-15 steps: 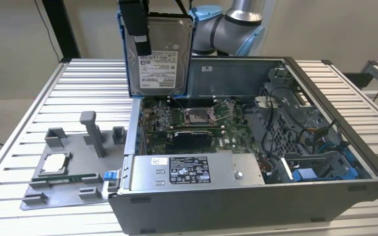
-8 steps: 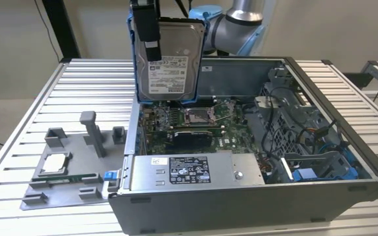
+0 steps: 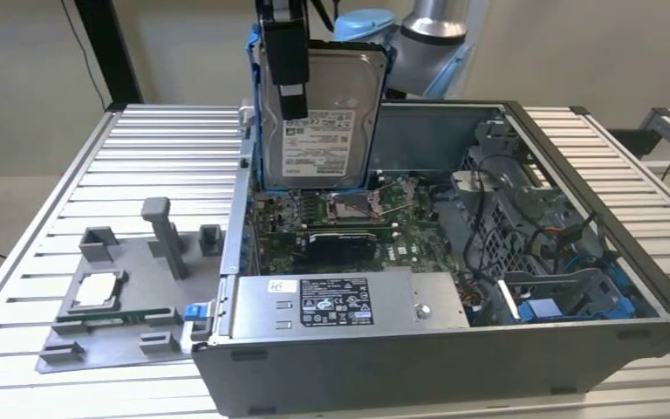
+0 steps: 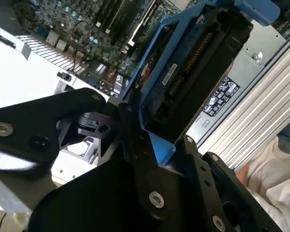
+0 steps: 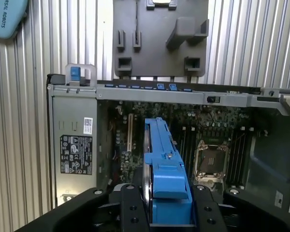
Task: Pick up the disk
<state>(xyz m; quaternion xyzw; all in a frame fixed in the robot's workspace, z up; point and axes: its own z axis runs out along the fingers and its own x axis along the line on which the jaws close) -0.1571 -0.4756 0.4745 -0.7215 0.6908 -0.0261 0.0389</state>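
Above the open computer case (image 3: pixel 452 349), the disk (image 3: pixel 318 118) hangs upright in the air, its white label facing the exterior view and its blue bracket (image 3: pixel 256 131) framing its edges. The hand (image 3: pixel 285 52) grips it from above, one black finger (image 3: pixel 289 74) lying down across the labelled face, so the disk is lifted clear of the case and touches nothing below. In the first wrist view the disk (image 5: pixel 160 169) is seen edge-on, the blue bracket running between the two black fingers (image 5: pixel 130 208) pressed against its sides, with the green motherboard (image 5: pixel 208 130) and its square processor socket (image 5: pixel 211 157) beneath. In the second wrist view the hand (image 4: pixel 157 162) clamps the bracketed disk (image 4: pixel 193 72), whose connector edge shows dark inside the blue frame. The long grey power supply box (image 3: pixel 341 301) with its black-and-white sticker sits along the case's near wall in the exterior view. On the ribbed metal tabletop (image 3: pixel 172 148), toward the exterior view's left of the case, rests a grey fixture plate (image 3: pixel 119 305) carrying a small square silver chip (image 3: pixel 97 286).
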